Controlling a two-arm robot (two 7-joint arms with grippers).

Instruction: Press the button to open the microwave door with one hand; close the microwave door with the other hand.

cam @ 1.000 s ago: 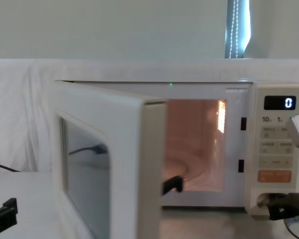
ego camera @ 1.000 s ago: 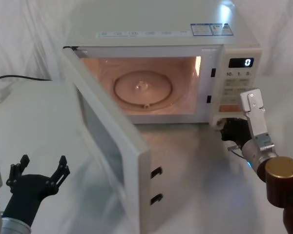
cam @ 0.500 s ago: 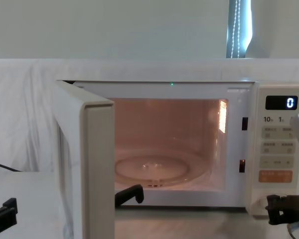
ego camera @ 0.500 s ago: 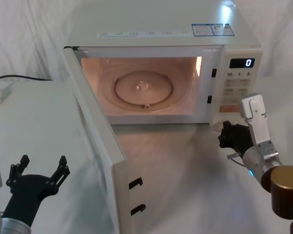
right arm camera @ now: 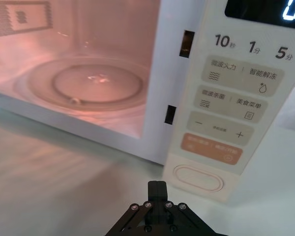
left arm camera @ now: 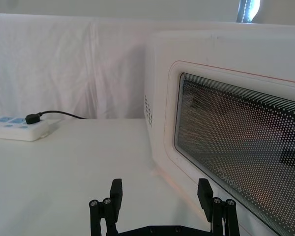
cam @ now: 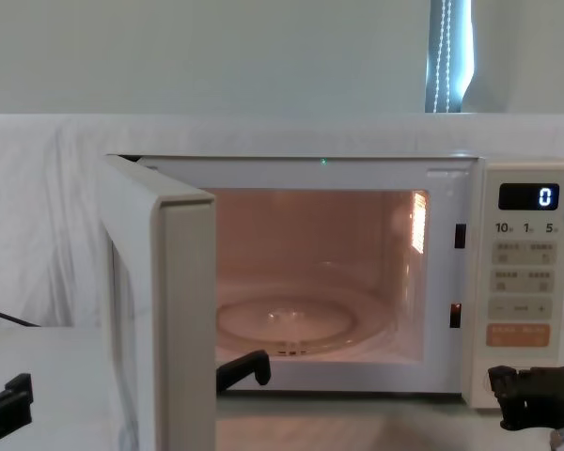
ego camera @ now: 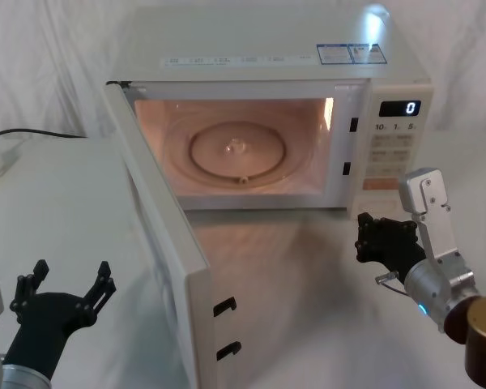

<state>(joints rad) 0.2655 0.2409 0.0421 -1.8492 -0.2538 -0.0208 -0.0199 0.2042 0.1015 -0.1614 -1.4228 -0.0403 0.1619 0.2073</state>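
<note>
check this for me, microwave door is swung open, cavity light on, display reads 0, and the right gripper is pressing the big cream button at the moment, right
Not quite. The right gripper is not pressing the button; the right wrist view shows its shut fingers held short of it, with a clear gap. The rest stands: the microwave door is swung open, the cavity is lit and the display reads 0.
</note>
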